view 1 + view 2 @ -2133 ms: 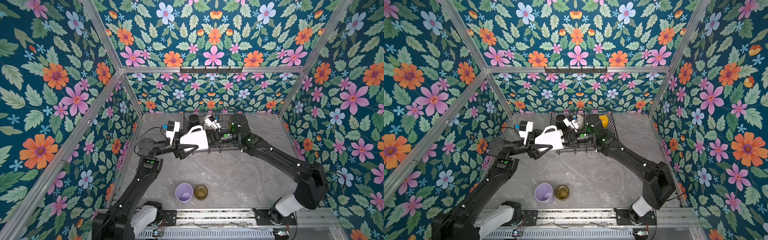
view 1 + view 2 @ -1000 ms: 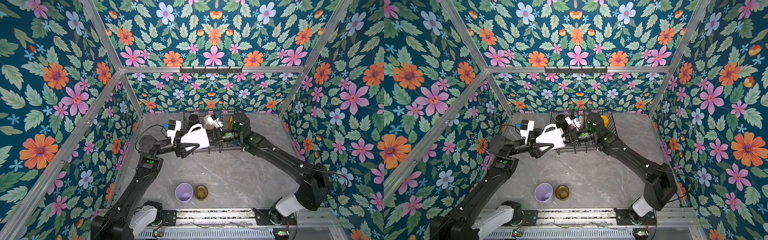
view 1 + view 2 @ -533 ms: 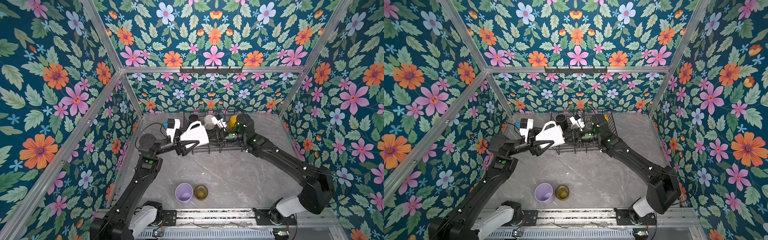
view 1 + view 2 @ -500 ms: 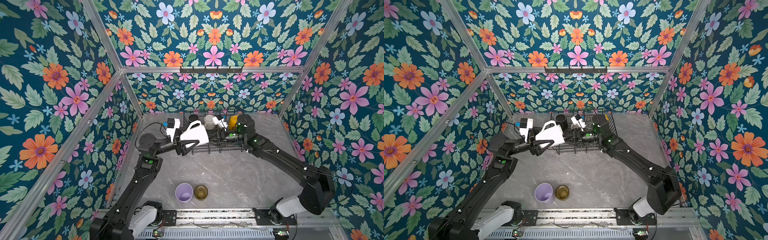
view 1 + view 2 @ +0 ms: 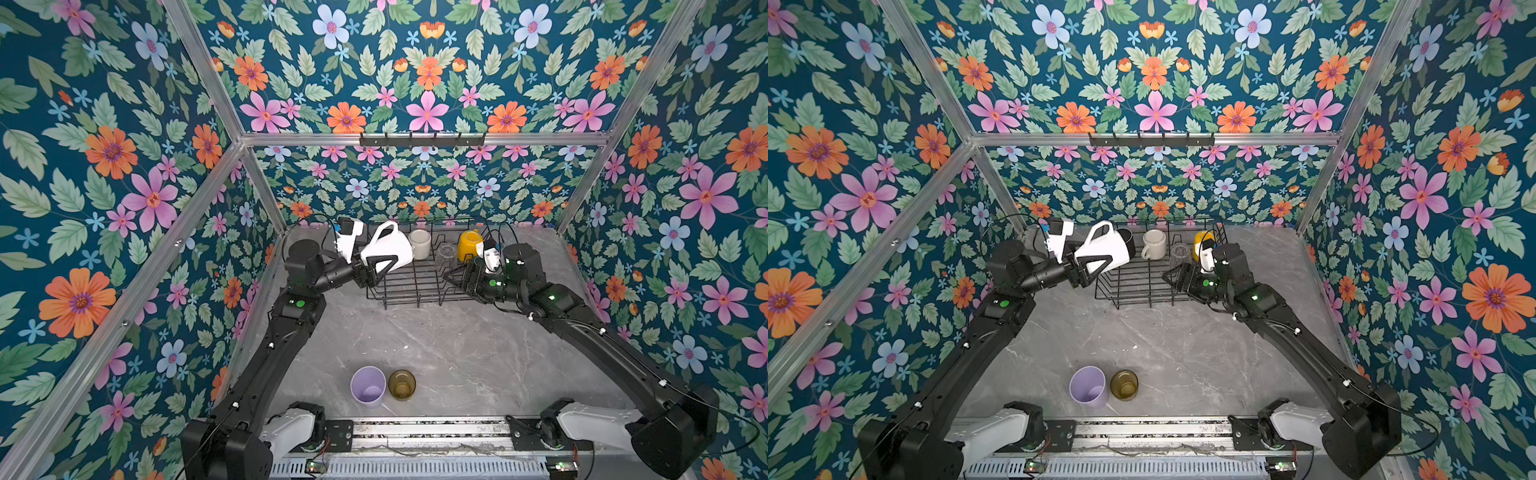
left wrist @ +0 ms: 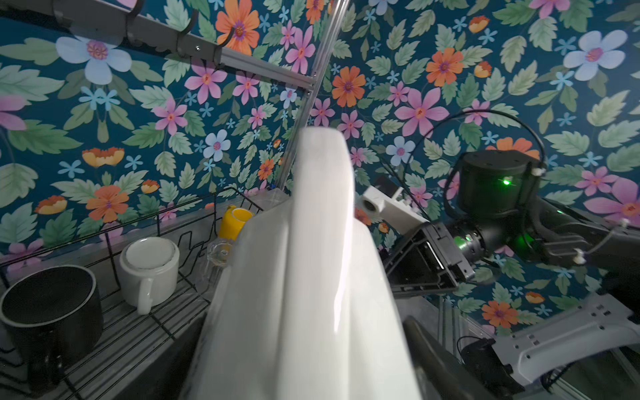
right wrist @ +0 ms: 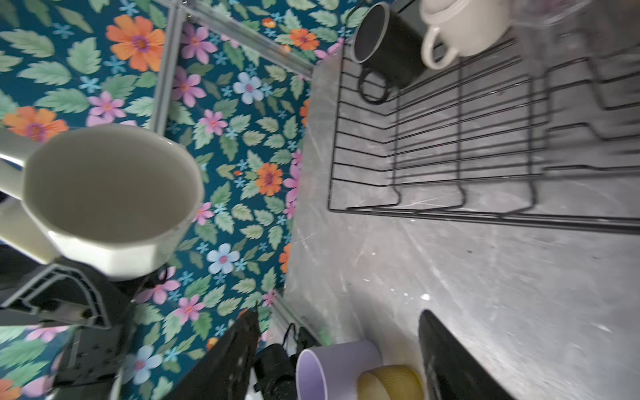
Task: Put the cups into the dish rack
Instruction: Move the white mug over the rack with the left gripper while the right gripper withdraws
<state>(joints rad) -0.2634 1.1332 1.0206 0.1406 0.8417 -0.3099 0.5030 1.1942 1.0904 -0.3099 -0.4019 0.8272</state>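
Note:
My left gripper (image 5: pixel 381 266) is shut on the tall white jug (image 5: pixel 390 246), which hangs tilted over the left end of the dish rack (image 5: pixel 415 289) and fills the left wrist view (image 6: pixel 304 277). In the rack stand a black mug (image 5: pixel 1127 241), an upturned pale mug (image 5: pixel 419 244), a clear glass (image 5: pixel 445 254) and a yellow mug (image 5: pixel 469 245). My right gripper (image 5: pixel 455 276) hovers open and empty over the rack's right front corner, open in the right wrist view (image 7: pixel 339 315) too. A lilac tumbler (image 5: pixel 368 384) and an olive-amber glass (image 5: pixel 402 384) stand near the table's front edge.
Floral walls close in the grey marble table (image 5: pixel 457 353) on three sides. A hook rail (image 5: pixel 422 139) runs along the back wall above the rack. The arms' bases sit on a metal rail (image 5: pixel 415 432) at the front edge.
My right gripper's jaws have opened and it has drawn back to the right, away from the cups at the back of the rack. The left gripper has carried the white jug slightly farther back.

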